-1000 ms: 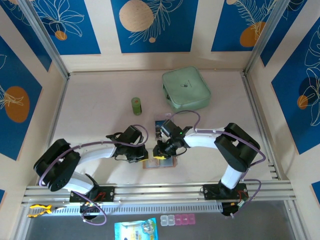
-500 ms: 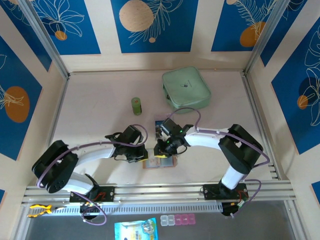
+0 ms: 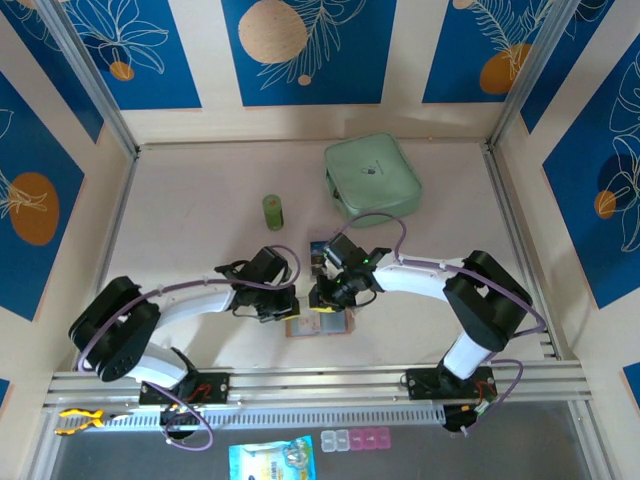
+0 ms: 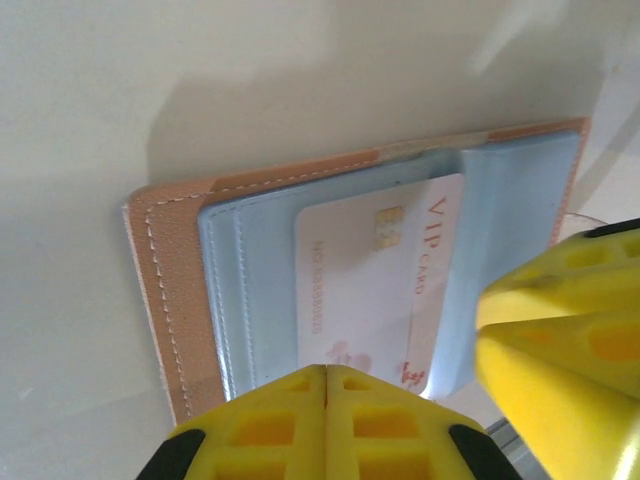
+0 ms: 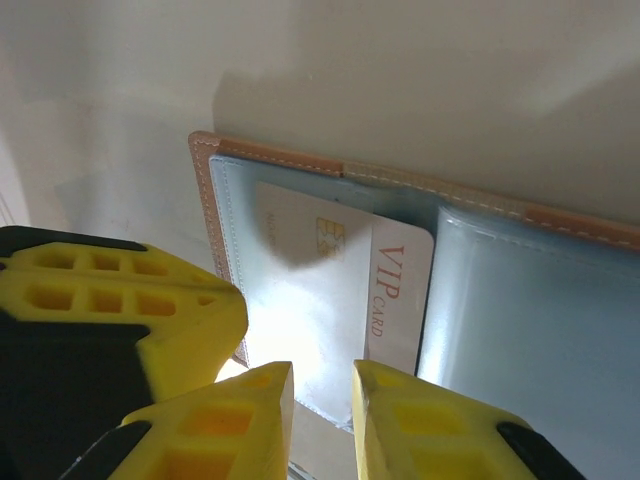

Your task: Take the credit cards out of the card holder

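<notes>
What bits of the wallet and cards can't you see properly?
Top view: the left tool and right tool cover the upper part of the card holder.
Left wrist view: yellow fingers hide the lower edge of the VIP card; its small number is too blurred to read.
Right wrist view: glare whitens the pocket; cards behind it cannot be told.

White left arm (image 3: 195, 297) and white right arm (image 3: 420, 277) bend inward. The left yellow-fingered gripper (image 4: 325, 372) has its fingers pressed together; the right yellow-fingered gripper (image 5: 322, 372) shows a narrow gap.
</notes>
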Robot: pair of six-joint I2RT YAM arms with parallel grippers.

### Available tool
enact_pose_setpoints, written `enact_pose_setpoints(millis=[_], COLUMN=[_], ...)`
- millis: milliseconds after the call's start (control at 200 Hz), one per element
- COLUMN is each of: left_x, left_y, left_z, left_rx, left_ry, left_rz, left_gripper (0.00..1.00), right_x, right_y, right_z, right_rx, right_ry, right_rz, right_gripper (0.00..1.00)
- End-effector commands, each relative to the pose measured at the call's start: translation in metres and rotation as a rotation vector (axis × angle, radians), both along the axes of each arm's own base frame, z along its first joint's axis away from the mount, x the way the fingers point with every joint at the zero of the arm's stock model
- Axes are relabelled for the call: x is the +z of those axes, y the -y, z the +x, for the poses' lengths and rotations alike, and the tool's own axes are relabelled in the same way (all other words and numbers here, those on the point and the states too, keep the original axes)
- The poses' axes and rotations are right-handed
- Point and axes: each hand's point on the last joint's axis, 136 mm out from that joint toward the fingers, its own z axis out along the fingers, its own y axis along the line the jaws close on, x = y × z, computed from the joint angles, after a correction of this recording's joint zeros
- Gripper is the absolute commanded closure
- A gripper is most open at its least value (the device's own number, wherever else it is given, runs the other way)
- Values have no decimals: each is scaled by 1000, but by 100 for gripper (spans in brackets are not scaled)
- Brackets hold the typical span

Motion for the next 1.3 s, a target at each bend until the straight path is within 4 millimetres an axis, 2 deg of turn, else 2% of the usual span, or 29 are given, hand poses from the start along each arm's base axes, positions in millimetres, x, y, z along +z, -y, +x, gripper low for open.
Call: enact_pose_setpoints(millis=[0,275,495,670,830,1070,1295], left_x=[-7,-21,-25,-26,-27,-27,-26], left_y=[-2,-14,-16,-17,-18,-20,-19], left_z=[-5,-12,-13,-13,-14,-15,-14], left_rx=[-11,-7,-9,-8,-7,-8,-6], left_ry=[-21,-39,-52,-54,-58,-58,-55], left_rz=[22,75,94,102,106,112,108], left_gripper=[100,100,100,100,100,100,100], right_x=[-4,-18,-28,-31,-27,-9,-19], right_y=[5,6,13,10,12,9,15], right_z=[-6,-8,-11,-13,-11,-8,-11], right_rx=[7,10,2,8,7,8,-3], right_ry=[-25,-58,-65,-78,-66,-34,-51], right_rz=[-4,-16,-59,-43,-57,3,-31], right_gripper=[76,75,72,72,71,70,70])
